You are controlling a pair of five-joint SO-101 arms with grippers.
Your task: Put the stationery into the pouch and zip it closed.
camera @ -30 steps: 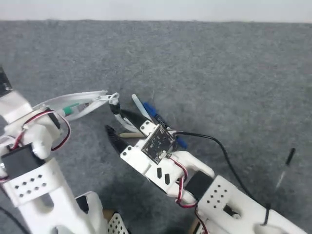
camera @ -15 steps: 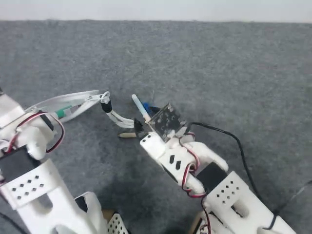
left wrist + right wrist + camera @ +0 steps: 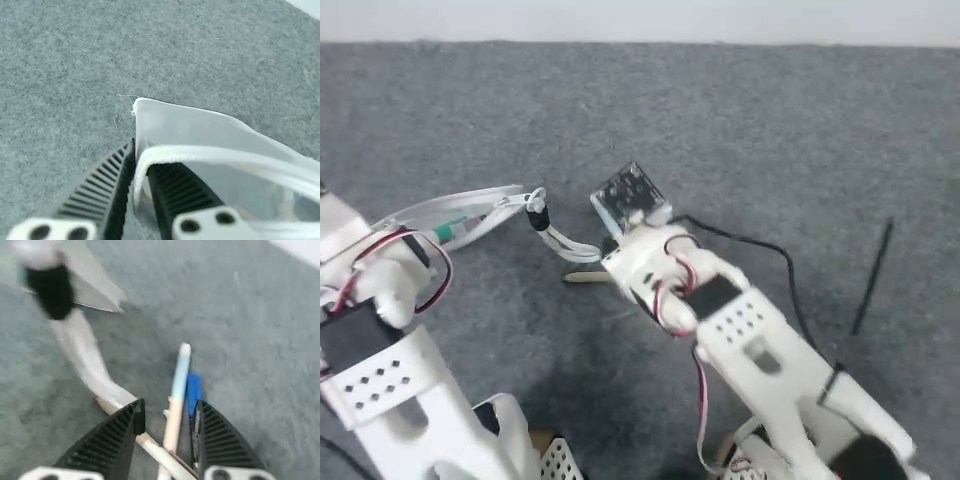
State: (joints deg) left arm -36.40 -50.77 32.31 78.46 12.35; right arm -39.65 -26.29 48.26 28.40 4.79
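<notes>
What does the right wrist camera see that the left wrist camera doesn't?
Right wrist view: a pale pen, a blue pen and a black zip pull, with the right tool open over the pens. Left wrist view: the left tool shut on the edge of the pouch. Both: the pouch and the grey mat.

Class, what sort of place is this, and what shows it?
Probably a robotics workbench: left arm and right arm over a grey mat, with a clear pouch and pens as practice things.
</notes>
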